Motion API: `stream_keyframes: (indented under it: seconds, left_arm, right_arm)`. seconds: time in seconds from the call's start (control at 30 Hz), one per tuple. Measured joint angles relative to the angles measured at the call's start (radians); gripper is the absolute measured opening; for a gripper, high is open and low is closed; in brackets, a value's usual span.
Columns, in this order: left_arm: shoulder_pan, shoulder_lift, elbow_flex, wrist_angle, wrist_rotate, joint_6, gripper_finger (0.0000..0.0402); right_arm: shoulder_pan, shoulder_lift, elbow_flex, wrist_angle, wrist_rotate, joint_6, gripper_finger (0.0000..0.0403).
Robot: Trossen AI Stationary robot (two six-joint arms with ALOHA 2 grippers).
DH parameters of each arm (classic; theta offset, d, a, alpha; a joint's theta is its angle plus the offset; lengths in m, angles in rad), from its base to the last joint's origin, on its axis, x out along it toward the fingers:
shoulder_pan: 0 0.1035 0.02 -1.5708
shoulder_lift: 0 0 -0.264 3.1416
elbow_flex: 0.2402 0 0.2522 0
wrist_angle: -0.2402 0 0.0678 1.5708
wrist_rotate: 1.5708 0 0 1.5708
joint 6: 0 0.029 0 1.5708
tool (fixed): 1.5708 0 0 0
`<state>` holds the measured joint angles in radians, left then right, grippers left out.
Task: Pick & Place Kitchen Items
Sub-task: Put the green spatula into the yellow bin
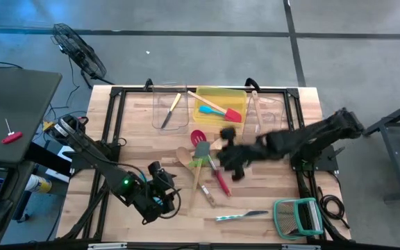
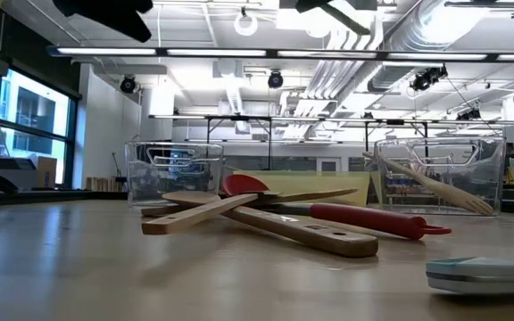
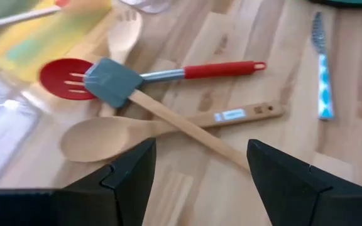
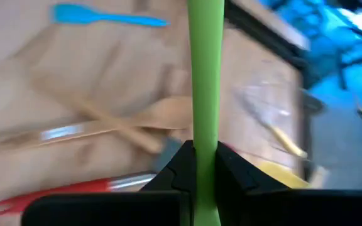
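Right gripper (image 4: 205, 166) lifts a green utensil (image 4: 206, 69) above the tabletop (image 1: 269, 198), fingers (image 4: 231, 171) clamped on its handle.

The utensil hangs over the pile of spoons (image 3: 115, 135) and spatulas (image 3: 113, 81) at tabletop centre; the red slotted spoon (image 3: 65, 78) and red handle (image 1: 221, 183) lie there too. Left gripper (image 3: 197, 166) waits at 7 o'clock, fingers (image 3: 131, 172) wide. The yellow bin (image 1: 220, 104) at 12 o'clock holds a blue utensil and a red spatula (image 1: 217, 110); a knife (image 1: 242, 216) lies at 5.
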<state>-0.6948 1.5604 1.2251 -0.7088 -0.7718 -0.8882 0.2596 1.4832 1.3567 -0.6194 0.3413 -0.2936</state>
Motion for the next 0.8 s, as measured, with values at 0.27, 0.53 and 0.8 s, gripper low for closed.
stream_keyframes:
  seconds: [0.27,0.53,0.8]
  left_arm:
    - [0.056,-0.015,0.001,-0.069,0.040,0.020,0.0244]
    - [0.081,-0.076,0.000,-0.135,0.074,0.054,0.0244]
    - [0.082,-0.139,0.001,-0.244,0.035,0.054,0.0244]
  right_arm:
    - [-0.393,-0.053,0.002,0.060,-0.258,-0.028,0.0021]
    - [-0.739,0.083,0.002,0.120,-0.520,-0.018,0.0021]
    - [-0.858,0.296,0.002,0.129,-0.608,-0.002,0.0021]
